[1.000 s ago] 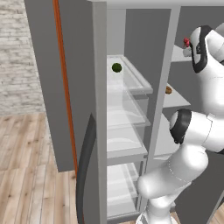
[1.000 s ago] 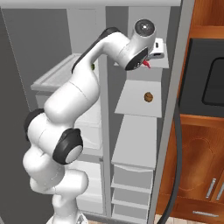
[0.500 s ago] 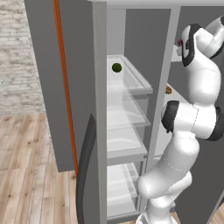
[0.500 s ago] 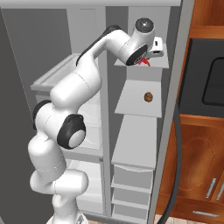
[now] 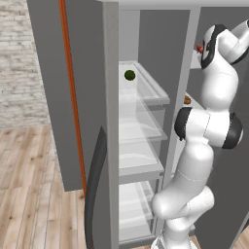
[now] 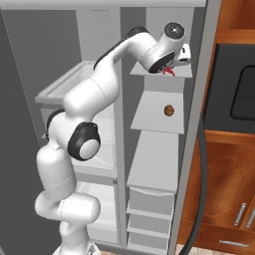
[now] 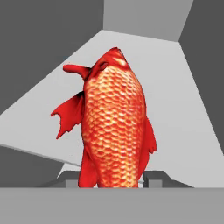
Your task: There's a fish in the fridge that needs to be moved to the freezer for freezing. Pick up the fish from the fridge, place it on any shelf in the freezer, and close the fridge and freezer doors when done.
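My gripper (image 6: pixel 171 68) is shut on the red-orange fish (image 6: pixel 169 72), which it holds just above the freezer's top opaque shelf (image 6: pixel 148 71). In the hand view the fish (image 7: pixel 114 127) hangs head-away between my fingertips (image 7: pixel 154 178), over the light-grey shelf (image 7: pixel 177 87). From the left base, the fish (image 5: pixel 199 48) shows as a red speck beside my wrist. The fridge (image 5: pixel 146 92) with its glass shelves stands open to the left of the freezer. Both doors are open: the fridge door (image 5: pixel 51 97) and the freezer door (image 6: pixel 200 124).
A dark green ball (image 5: pixel 129 75) lies on the top glass shelf of the fridge. A small brown round item (image 6: pixel 169 110) sits on the second freezer shelf. Freezer drawers (image 6: pixel 151 201) lie below. Wooden cabinets (image 6: pixel 226 174) and a dark oven stand to the right.
My elbow has swung up and my hand has moved a little deeper over the top freezer shelf, with the fish still gripped.
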Robot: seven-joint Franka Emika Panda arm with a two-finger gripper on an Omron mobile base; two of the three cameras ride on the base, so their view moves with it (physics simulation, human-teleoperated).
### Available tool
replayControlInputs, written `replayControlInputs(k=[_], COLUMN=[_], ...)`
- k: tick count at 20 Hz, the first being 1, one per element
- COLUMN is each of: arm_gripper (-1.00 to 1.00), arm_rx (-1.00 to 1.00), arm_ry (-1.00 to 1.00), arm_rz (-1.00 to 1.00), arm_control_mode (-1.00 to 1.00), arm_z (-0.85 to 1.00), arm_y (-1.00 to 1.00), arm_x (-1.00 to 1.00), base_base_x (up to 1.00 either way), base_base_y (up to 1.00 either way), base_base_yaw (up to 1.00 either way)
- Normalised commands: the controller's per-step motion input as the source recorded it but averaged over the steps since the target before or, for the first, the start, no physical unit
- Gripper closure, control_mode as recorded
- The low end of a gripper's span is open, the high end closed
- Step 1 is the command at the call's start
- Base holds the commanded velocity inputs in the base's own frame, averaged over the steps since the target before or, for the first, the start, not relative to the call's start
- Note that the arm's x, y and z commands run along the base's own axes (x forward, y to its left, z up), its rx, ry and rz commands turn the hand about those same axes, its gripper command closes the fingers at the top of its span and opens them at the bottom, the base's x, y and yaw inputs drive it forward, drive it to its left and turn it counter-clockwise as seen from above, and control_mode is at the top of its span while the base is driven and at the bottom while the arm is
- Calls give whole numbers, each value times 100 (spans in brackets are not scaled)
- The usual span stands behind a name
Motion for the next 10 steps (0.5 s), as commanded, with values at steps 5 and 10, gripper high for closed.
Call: replayControlInputs(k=[5,10], arm_gripper=[100,100], arm_rx=[0,0], arm_ry=[0,0], arm_rz=[7,4], arm_control_mode=[-100,-100], arm_z=[-21,-18], arm_y=[-5,0], arm_x=[20,36], base_base_x=[0,0], base_base_y=[0,0], base_base_yaw=[0,0])
